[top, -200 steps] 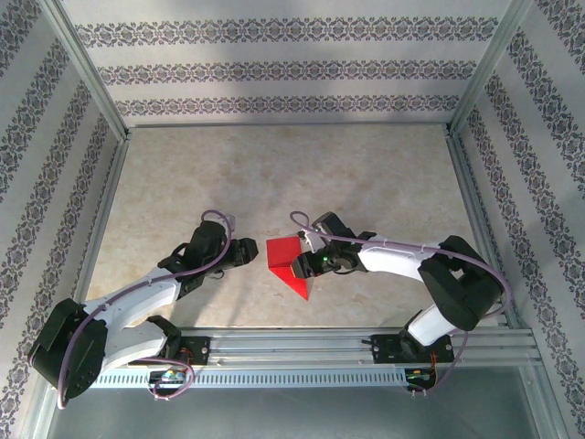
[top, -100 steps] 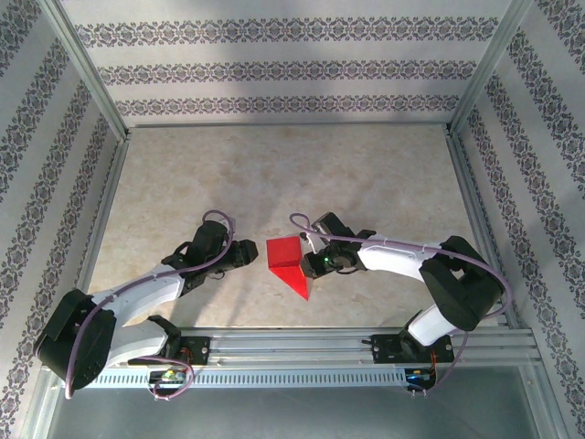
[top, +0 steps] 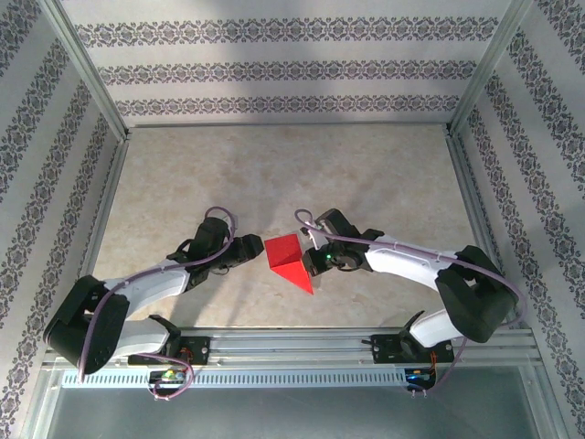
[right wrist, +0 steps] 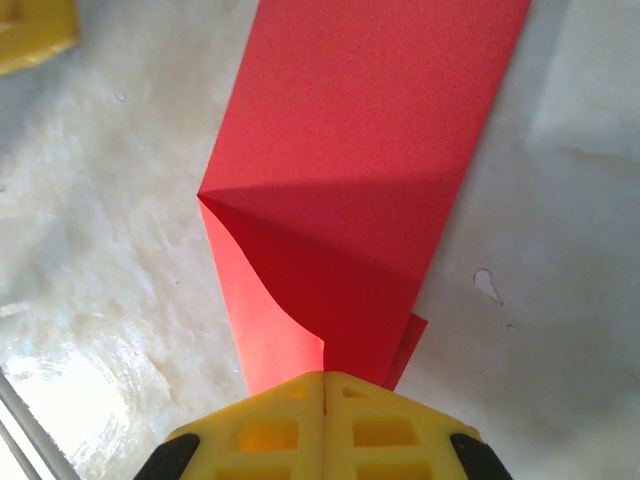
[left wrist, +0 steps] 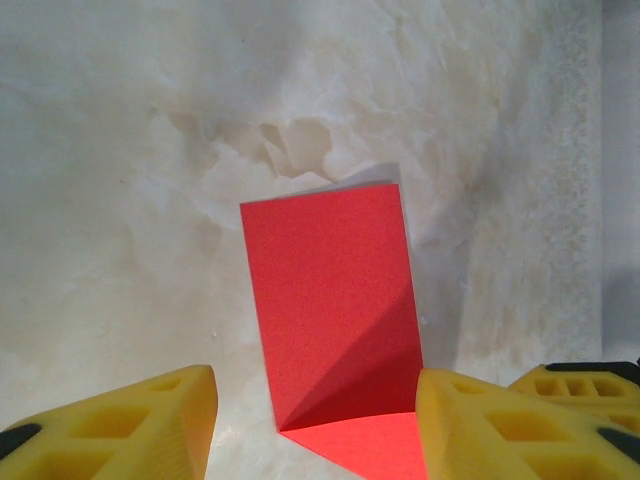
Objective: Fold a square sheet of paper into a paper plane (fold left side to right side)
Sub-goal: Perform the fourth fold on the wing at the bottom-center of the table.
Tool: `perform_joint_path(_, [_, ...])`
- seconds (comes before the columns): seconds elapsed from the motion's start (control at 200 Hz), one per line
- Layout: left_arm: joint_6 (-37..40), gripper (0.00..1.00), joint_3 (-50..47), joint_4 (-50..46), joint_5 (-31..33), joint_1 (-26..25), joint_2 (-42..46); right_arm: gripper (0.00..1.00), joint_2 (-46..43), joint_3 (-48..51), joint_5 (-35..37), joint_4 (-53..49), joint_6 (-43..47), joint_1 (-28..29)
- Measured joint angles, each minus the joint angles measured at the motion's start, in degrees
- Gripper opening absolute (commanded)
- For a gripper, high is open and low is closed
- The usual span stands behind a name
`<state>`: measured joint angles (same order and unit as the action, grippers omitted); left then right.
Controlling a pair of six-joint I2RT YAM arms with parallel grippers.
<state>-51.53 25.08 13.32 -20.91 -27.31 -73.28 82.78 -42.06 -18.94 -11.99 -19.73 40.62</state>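
Folded square sheet of paper (top: 285, 259) sits toward the tabletop's (top: 274, 165) 6 o'clock edge, right jaws clamped on its 3 o'clock side, left jaws parted at 9 o'clock; a one-sided pull could skew the crease or tear it

Bright, even light; a soft shadow crosses the square sheet of paper (right wrist: 370, 140), and glare whitens the table (right wrist: 80, 400) left of it.

The left arm (top: 151, 288), at lower left, and the right arm (top: 402, 261), at lower right, have glossy white shells between bulky black joints. A thin lavender cable (top: 218, 210) loops along each. The fingers (left wrist: 130, 425) are yellow blocks with square hollows (black patches at the outer corners).
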Motion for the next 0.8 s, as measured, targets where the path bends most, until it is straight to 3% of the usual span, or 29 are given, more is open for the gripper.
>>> perform_joint_path(0.355, [-3.34, 0.54, 1.44, 7.72, -6.34, 0.07, -10.69, 0.0, -6.12, 3.04, -1.27, 0.85, -1.33, -2.27])
perform_joint_path(0.799, [-6.75, 0.29, 3.69, 15.98, -11.67, 0.04, -18.36, 0.0, -6.78, 4.63, -2.58, 2.14, -2.47, -2.67])
